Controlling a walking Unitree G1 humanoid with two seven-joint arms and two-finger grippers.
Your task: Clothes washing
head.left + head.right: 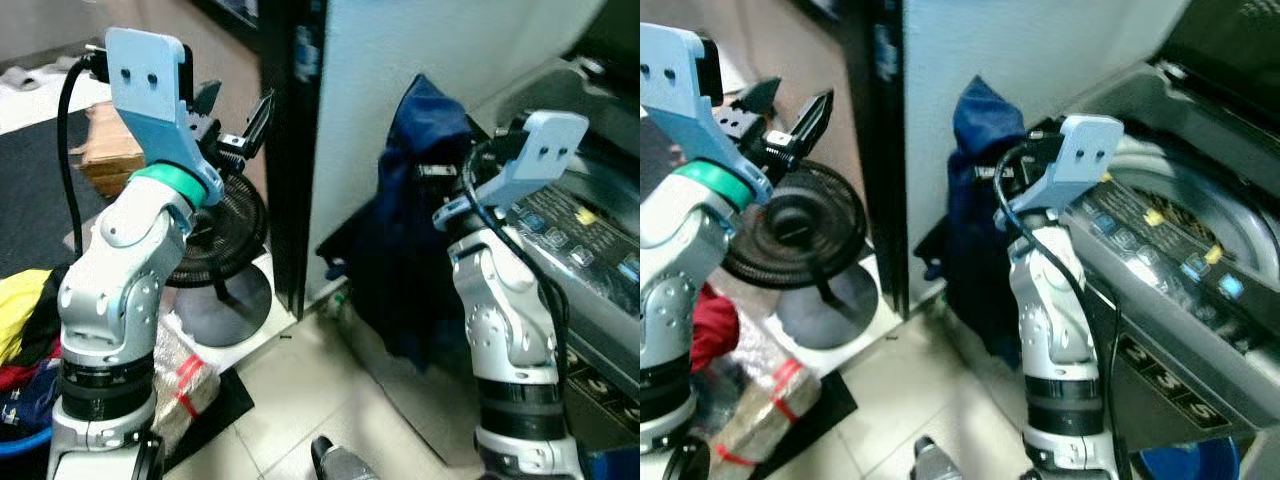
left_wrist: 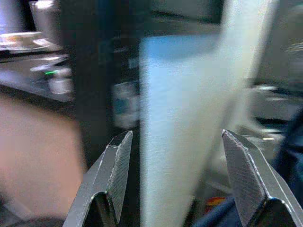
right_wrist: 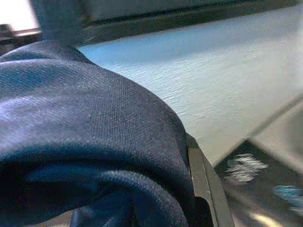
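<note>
Meanwhile a dark blue woven garment [image 1: 420,230] hangs in limp folds from the right gripper [image 1: 437,172], clamped beside the grey washing machine [image 1: 1200,260], while the left gripper [image 1: 235,125] gapes wide, holding nothing.

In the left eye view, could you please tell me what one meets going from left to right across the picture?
Pile of clothes → left arm → black fan → dark vertical post → dark blue garment → right arm → washing machine's control panel.
</note>
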